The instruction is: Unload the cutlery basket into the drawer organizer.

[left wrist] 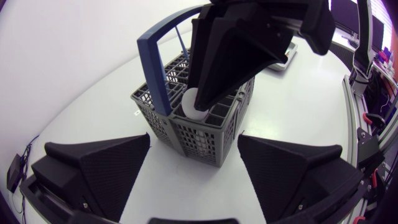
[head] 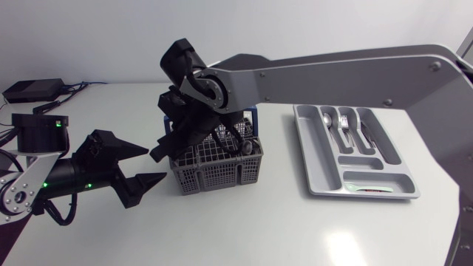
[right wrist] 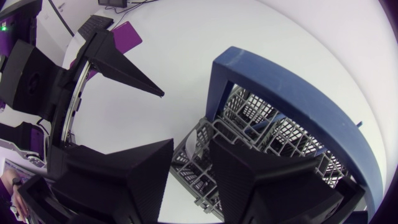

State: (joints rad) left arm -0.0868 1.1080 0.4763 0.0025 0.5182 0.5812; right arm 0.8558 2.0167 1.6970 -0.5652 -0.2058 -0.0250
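The cutlery basket (head: 214, 168) stands in the middle of the frame on the bench (head: 244, 229). The right gripper (right wrist: 191, 149) hangs over it with its fingers partly open. Both fingers are still above the rim and they hold nothing, probably so they can pick out a piece. The left gripper (head: 155, 164) sits at the lower left, wide open and empty. The drawer organizer (head: 318, 186) lies on the right.

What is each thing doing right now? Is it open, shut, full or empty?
Left claw: open, holding nothing, beside the basket.
Right claw: open, just above the basket.
Cutlery basket: upright, handle up, some items inside.
Drawer organizer: partly filled, cutlery lying in several slots.
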